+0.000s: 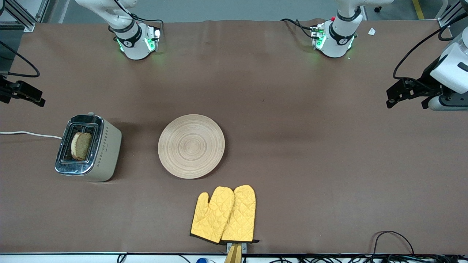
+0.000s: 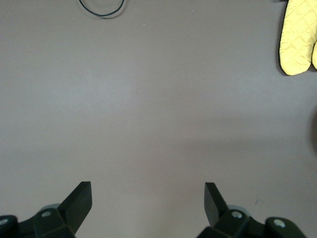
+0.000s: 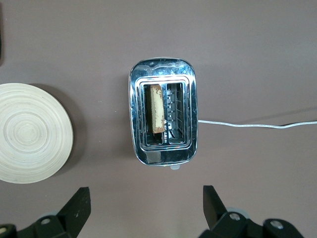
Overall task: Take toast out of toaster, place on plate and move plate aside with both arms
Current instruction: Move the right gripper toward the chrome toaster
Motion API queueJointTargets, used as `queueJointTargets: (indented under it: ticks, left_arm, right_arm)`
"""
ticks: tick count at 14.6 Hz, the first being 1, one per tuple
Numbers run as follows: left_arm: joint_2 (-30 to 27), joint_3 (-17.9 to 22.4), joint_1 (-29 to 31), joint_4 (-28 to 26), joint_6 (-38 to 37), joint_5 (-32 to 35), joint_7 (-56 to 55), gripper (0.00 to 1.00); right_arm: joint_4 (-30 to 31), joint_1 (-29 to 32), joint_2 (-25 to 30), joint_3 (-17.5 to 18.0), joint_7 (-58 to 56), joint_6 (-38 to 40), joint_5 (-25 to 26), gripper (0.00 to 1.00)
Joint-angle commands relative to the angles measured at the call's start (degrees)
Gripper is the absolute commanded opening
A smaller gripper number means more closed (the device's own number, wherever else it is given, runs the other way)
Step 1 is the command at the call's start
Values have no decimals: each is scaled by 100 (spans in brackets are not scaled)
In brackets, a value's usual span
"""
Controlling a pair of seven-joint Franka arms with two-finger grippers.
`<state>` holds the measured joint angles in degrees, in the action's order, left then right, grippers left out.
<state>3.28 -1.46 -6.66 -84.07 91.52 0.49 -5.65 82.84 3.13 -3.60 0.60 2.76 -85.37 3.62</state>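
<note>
The brown toast (image 1: 81, 146) stood upright in 1 toaster slot; the wooden plate (image 1: 191, 146) lay flat mid-table.

The toast (image 1: 81, 146) sits half sunk in the toaster (image 1: 87, 148), its lower part hidden. The plate (image 3: 30, 133) runs off the right wrist view's edge.

White arms (image 1: 128, 34), black bands, cables, green lights.

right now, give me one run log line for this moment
toast: upright in toaster slot | plate: bare, beside toaster | left gripper: open over bare table | right gripper: open above toaster | stage: toast not yet picked
</note>
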Motion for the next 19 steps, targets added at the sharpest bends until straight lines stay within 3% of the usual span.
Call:
queueJointTargets:
  ticks: [1,6,8,10,15,19]
  left_arm:
    - [76,-12,-2,154,-55,39,63,100]
    - [85,-4,7,172,-55,48,12,100]
    - [85,-4,-37,163,-64,74,20,100]
    - [85,-12,-64,163,-64,170,-6,100]
    - [85,-30,6,154,-64,206,38,100]
    - [85,5,24,154,-64,206,55,100]
  right_arm:
    - [-102,12,-44,28,67,21,-10,100]
    - [-84,56,-62,19,50,-23,-10,100]
    - [-32,56,-62,10,-64,-32,-1,84]
    - [21,178,-123,1,-467,-49,-1,56]
    - [56,267,-632,1,-513,-496,-19,58]
    - [477,258,-931,1,-522,-1278,-19,63]
